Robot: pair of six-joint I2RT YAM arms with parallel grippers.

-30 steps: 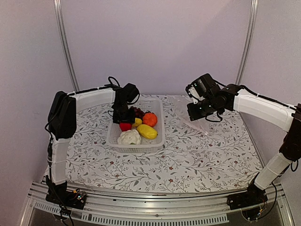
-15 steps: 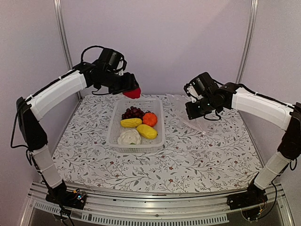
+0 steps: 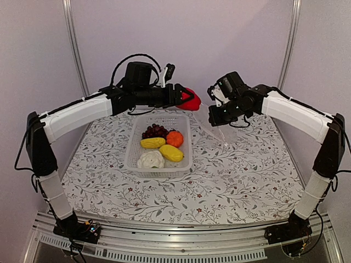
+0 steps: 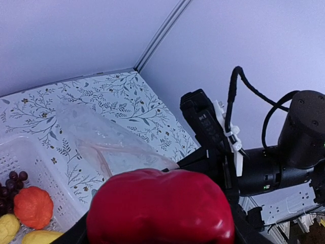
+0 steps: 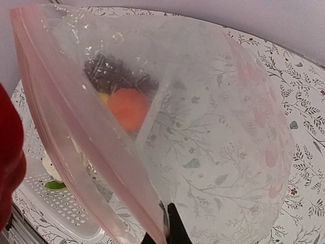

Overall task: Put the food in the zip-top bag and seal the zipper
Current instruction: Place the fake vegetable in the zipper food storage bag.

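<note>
My left gripper [image 3: 189, 100] is shut on the red pepper [image 3: 191, 102] and holds it in the air beside the right gripper; the pepper fills the bottom of the left wrist view [image 4: 160, 206]. My right gripper [image 3: 215, 116] is shut on the mouth edge of the clear zip-top bag [image 3: 215, 127], which hangs open and lifted [image 5: 203, 127]. The pinkish zipper strip [image 5: 76, 127] runs along its mouth. The grape bunch [image 3: 154, 131], orange fruit [image 3: 174, 138], two yellow pieces [image 3: 152, 142] [image 3: 171, 153] and cauliflower [image 3: 151, 159] lie in the white basket [image 3: 186, 131].
The basket stands mid-table on the floral cloth [image 3: 230, 181]. Purple walls with metal posts [image 3: 74, 49] close in the back and sides. The two arms nearly meet above the table's back.
My left arm has swung right with the red pepper, from above the basket's back to the bag's mouth. My right gripper has lifted the bag and shifted left.
</note>
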